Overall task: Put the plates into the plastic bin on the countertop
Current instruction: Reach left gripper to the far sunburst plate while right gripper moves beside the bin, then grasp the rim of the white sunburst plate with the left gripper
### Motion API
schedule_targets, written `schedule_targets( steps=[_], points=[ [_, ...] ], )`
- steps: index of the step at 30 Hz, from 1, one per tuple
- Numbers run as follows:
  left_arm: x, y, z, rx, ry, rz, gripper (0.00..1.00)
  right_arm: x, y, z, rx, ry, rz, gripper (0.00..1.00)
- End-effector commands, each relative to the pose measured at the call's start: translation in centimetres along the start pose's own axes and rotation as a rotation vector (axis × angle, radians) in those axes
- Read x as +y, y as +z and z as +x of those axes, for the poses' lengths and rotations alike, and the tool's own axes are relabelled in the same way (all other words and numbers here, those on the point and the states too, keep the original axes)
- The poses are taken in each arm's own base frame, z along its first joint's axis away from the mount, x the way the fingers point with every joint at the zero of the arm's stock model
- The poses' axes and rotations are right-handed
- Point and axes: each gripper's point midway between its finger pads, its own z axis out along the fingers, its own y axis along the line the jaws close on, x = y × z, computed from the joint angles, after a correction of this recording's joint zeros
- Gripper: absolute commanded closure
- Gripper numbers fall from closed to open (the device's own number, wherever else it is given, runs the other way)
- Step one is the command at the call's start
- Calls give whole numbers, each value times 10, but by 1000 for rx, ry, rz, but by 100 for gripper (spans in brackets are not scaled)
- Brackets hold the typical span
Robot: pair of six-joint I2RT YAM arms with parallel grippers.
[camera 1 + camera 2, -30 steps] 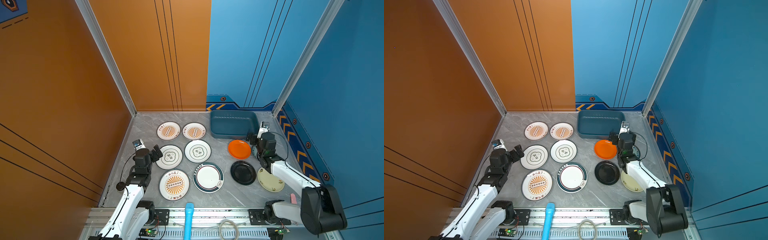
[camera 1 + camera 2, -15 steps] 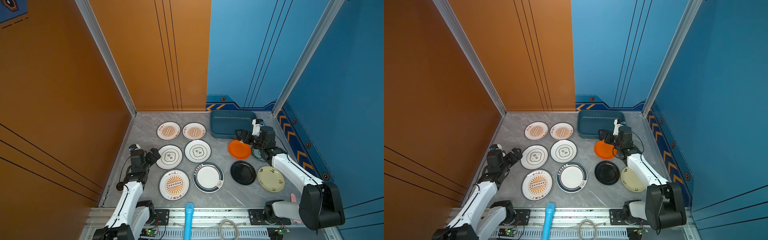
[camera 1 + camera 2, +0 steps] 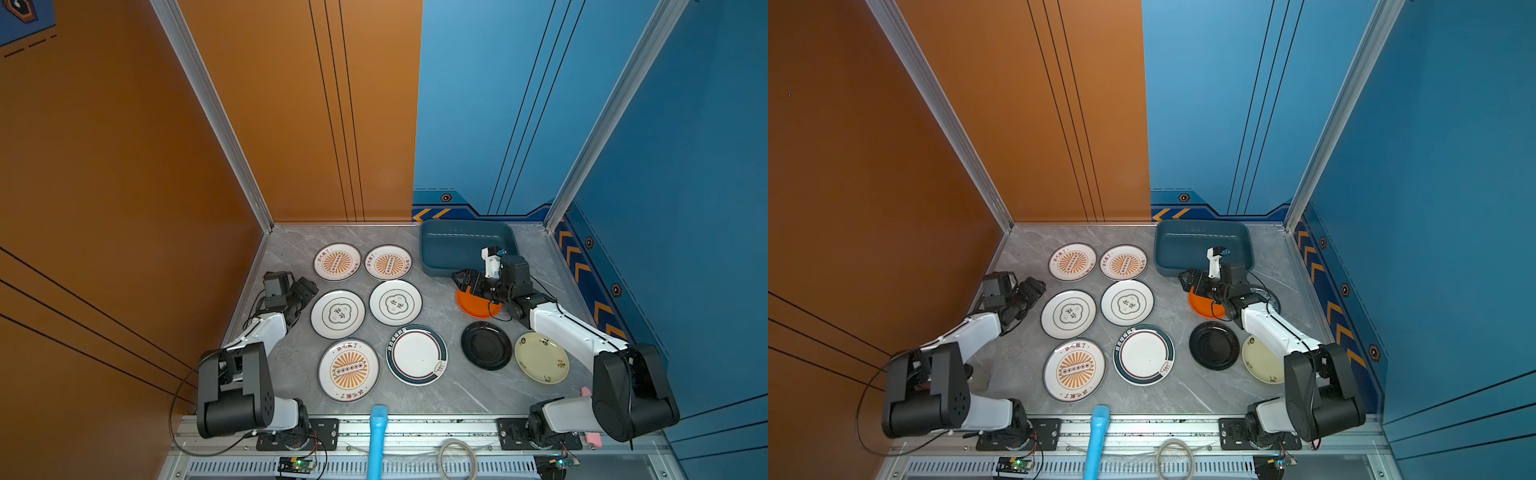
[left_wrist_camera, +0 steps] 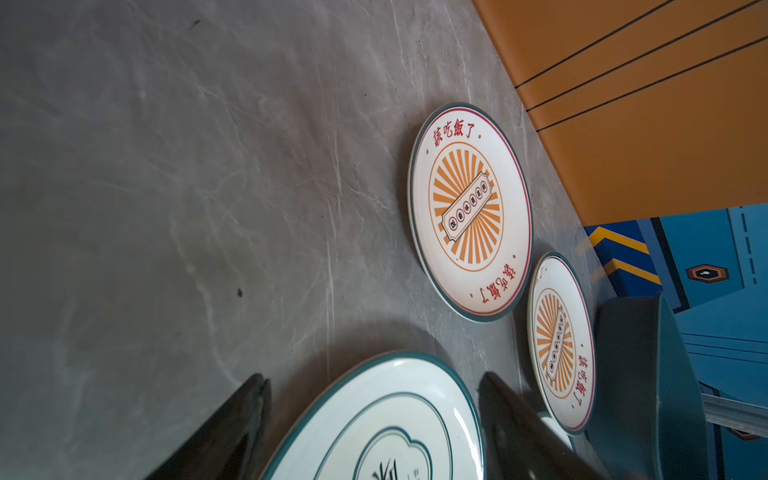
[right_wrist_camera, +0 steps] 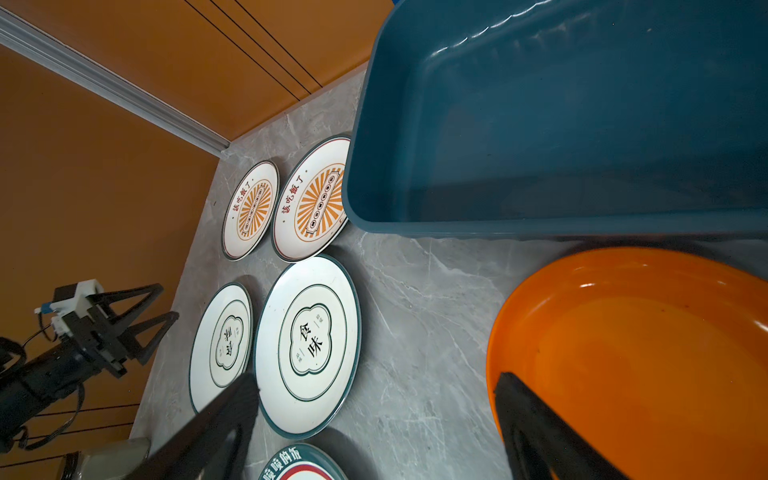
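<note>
While the plastic bin is standing empty at the far edge of the table, we are beginning the first pick-ups. Our right claw is gaping well above the rim of the orange plate beside the bin. Our left claw, jaws apart, is moving through the air beside the cloud plate. Next, each is needing to pinch and lift. We are failing to make out contact; the right arm is half hiding a patterned plate.
</note>
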Motion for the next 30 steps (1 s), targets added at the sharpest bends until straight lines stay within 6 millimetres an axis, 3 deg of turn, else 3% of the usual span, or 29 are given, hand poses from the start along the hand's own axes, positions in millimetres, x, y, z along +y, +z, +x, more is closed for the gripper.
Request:
schedule_targets(
  steps=[1,5,16,23,30],
  points=[
    [-17,21,-14,10,-41,59,26,10,1,-3,11,0,-16,10],
    [-17,52,-9,64,-66,56,34,11,2,-2,19,3,-13,11],
    [-14,105,-1,119,-66,12,42,14,2,-1,39,-9,10,13],
    [-3,124,14,164,-96,4,52,10,10,8,62,-3,20,14],
    [-6,135,19,182,-128,58,70,11,14,11,75,5,10,15]
  ],
)
